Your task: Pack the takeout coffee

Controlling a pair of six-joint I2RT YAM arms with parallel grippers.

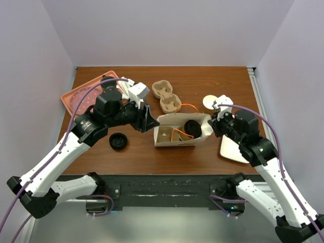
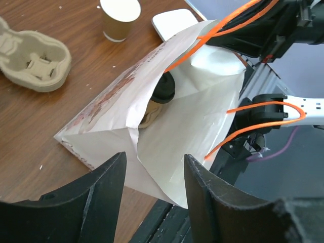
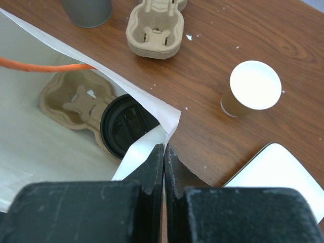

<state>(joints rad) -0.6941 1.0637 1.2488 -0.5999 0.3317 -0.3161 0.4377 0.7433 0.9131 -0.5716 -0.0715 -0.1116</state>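
- black lid (image 1: 118, 140) lies flat on the table (image 1: 136, 158), near-left, apart from the bag.
- white plate (image 1: 230, 151) near-right, partly under the r arm.
- white paper bag (image 1: 167, 136) stands upright mid-table, gaping open so the inside shows from above. orange handles (image 2: 263, 114) stick out on the far and near sides.
- inside the bag: a cardboard carrier (image 3: 76, 104) w/ a black round lid-like top (image 3: 124, 126) at its right end. can't tell what's under it.
- l gripper (image 2: 154, 161): abt half open, nothing between the fingers, just beside the bag's left end. can't tell if it touches the paper.
- r gripper (image 3: 164, 149): fingers pressed together, pinching the bag's right edge.
- takeout cup (image 3: 250, 88): upright on the table, tan sides, white inside, open top. it's outside the bag, just far-right of it, near the r gripper but not touching.
- one more carrier (image 1: 170, 103) far of the bag.
- grey tumbler (image 3: 88, 10) far-left of that.
- pink tray (image 1: 76, 98) at the far-left corner, partly behind the l arm.
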